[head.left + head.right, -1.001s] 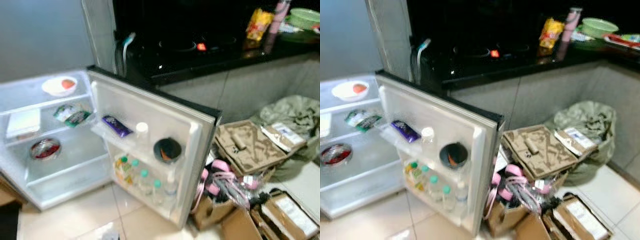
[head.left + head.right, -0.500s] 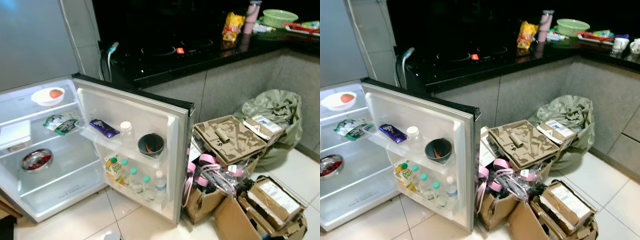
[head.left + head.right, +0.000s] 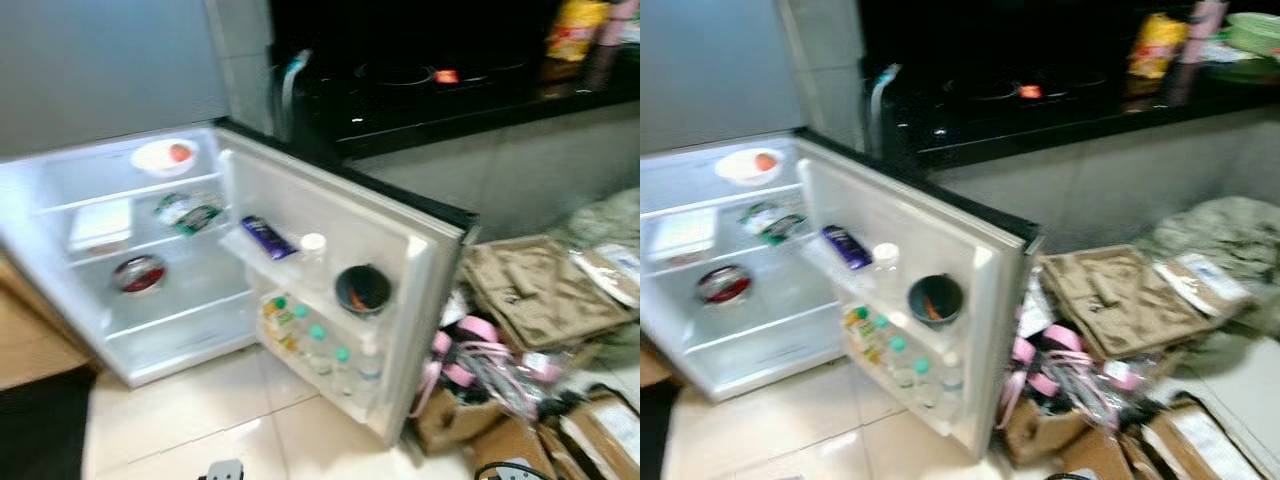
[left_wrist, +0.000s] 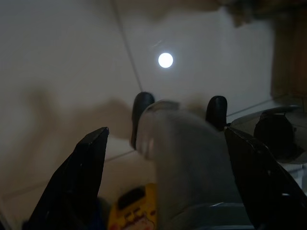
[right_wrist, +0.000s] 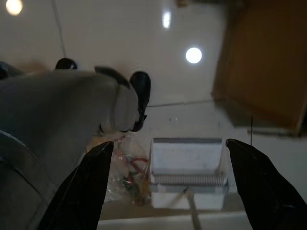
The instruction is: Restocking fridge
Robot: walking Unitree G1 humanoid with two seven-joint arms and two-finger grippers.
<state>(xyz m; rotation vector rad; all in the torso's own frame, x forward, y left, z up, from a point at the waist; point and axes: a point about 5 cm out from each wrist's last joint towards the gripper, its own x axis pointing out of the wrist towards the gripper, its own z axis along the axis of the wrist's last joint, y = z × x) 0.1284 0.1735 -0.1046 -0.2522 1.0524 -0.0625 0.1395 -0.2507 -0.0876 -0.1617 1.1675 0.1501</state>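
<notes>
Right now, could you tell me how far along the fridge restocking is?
Done: the fridge door stands open, bottles line its lower rack, and a bowl and packets sit on shelves. In hand: nothing; the left gripper and right gripper hang open over the floor. Left: bringing more items; the bottom shelf looks bare.

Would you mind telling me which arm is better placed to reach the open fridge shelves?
Probably left: the fridge stands open on the robot's left side. Left gripper and right gripper both hang above the floor, jaws open.
</notes>
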